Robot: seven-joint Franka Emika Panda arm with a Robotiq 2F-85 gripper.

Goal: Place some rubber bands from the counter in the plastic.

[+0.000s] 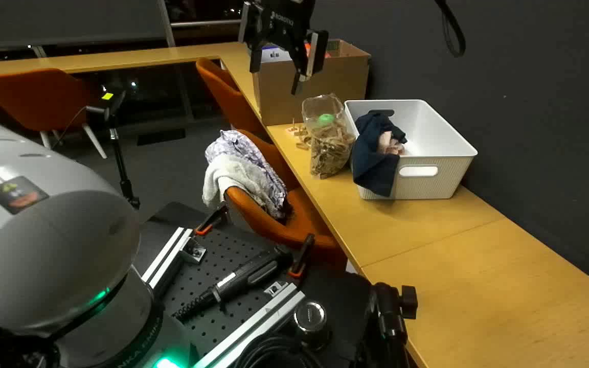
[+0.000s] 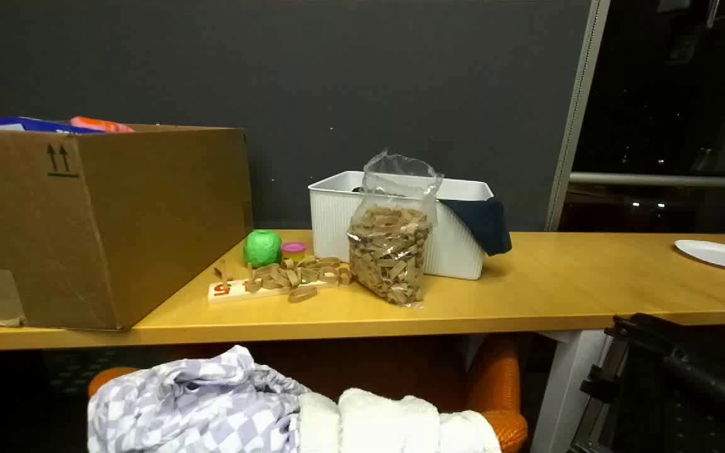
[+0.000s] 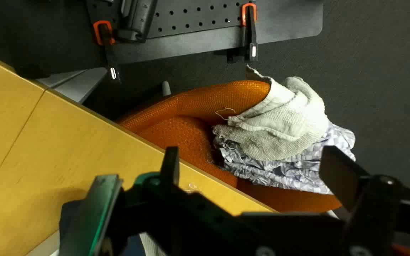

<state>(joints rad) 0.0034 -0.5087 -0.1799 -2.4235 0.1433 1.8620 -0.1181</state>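
Seemingly "ROBOTIQ" (image 1: 281, 19) (pale), on end effector (image 1: 277, 73)

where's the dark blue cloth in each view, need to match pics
In an exterior view: dark blue cloth hanging over the white bin, right of centre.
In an exterior view: dark blue cloth right of centre, over the bin's right end as pictured.
Wrist view: dark blue cloth at lower left, partly hidden.
Shared landmark: the white towel on the orange chair, in all three views.
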